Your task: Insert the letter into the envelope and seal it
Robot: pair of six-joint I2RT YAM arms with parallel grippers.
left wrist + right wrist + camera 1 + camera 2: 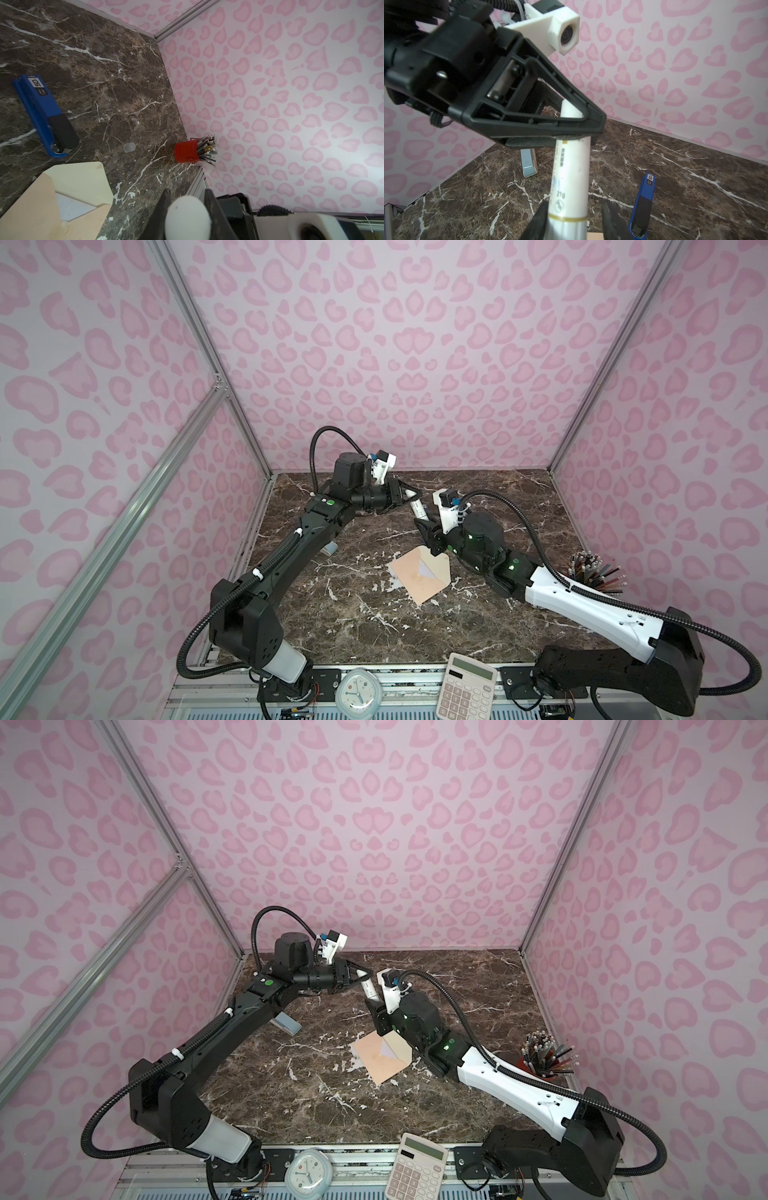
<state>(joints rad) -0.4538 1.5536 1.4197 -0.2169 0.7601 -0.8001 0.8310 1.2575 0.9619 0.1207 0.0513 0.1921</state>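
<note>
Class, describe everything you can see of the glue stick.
The glue stick is a white plastic-looking tube with a gold band and printed text including "21g". It is tilted in the air above the marble table. The left gripper is clamped on its upper part; the right gripper's open jaws flank its lower part, one finger seemingly touching it.

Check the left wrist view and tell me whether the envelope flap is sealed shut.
No, the envelope lies with its flap spread open, its cream inside facing up.
</note>
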